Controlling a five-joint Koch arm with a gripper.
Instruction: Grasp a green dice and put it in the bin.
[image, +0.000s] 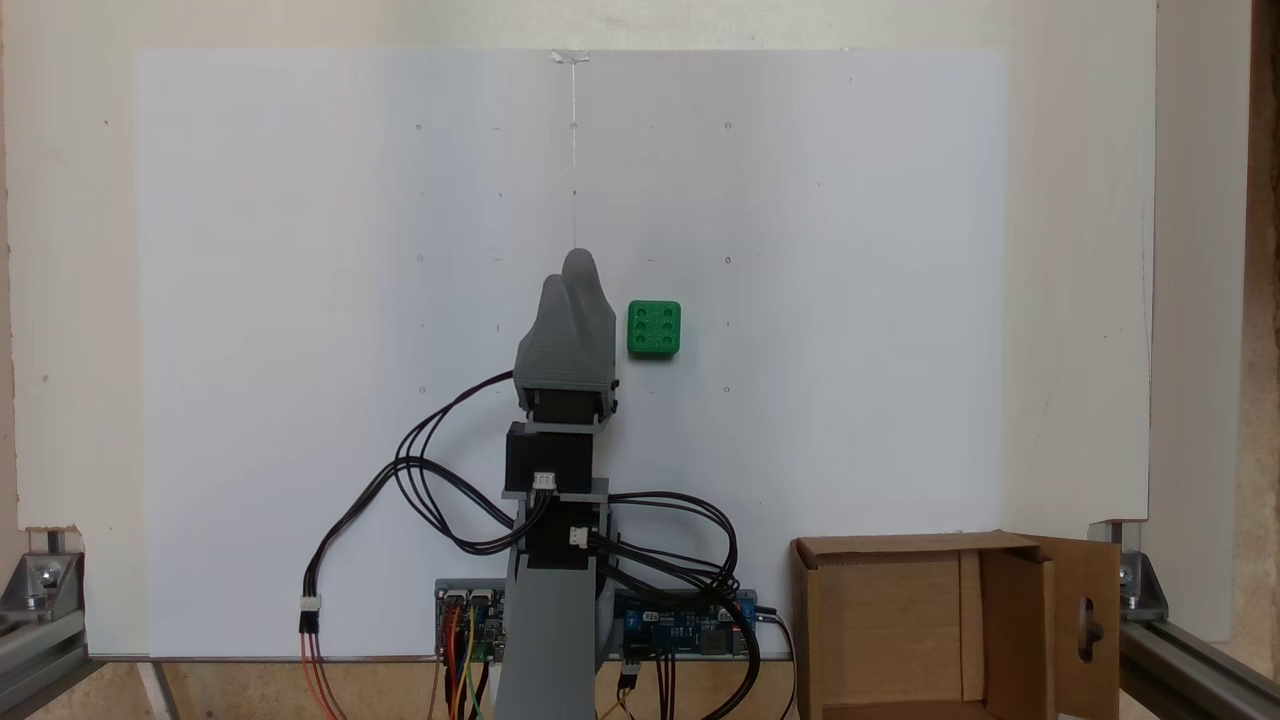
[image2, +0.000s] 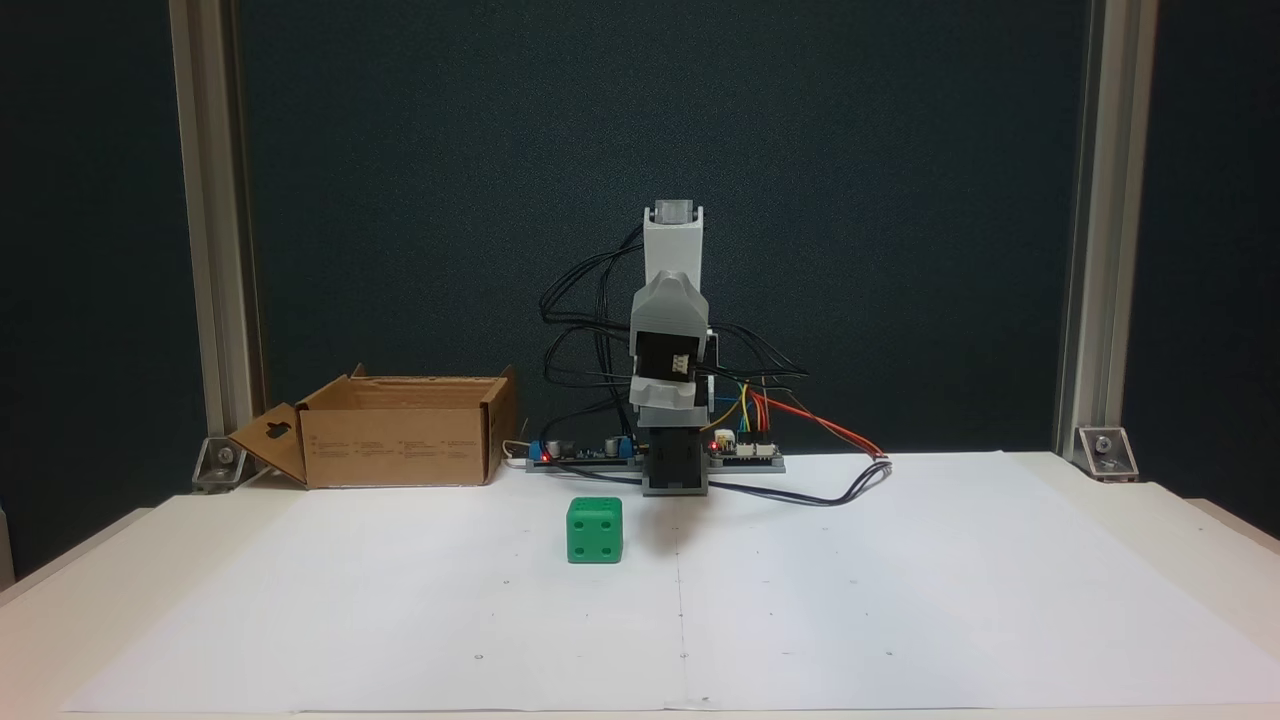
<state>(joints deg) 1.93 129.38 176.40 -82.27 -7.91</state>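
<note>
Bright green dice (image: 654, 328), brown cardboard bin (image: 880, 610), grey arm (image: 565, 340), white table (image: 300, 300).

A: Green dice (image: 654, 328) — plastic, matt to faintly satin, smooth faces, sunken pips. Same look from the front in a fixed view (image2: 594, 530).

B: Bin (image: 900, 620) — brown corrugated cardboard, dull, fluted edge showing along the rim. Printed text on its outer wall (image2: 400, 440).

A: Gripper (image: 578, 268) — grey plastic, matt, fine layered texture like printed parts. Black servo blocks (image: 545, 455) behind it, smooth plastic, slight sheen.

B: Counter (image: 60, 300) — off-white, matt. White paper sheet (image: 300, 300) on it, smooth, flat, non-glossy.

A: Frame rails (image2: 210, 200) — bare aluminium, brushed, light gloss. Corner brackets (image2: 1105, 450) metal too.

B: Cables (image: 420, 480) — black rubbery sheath. Backdrop (image2: 900, 150) — dark, matt, cloth-like.
</note>
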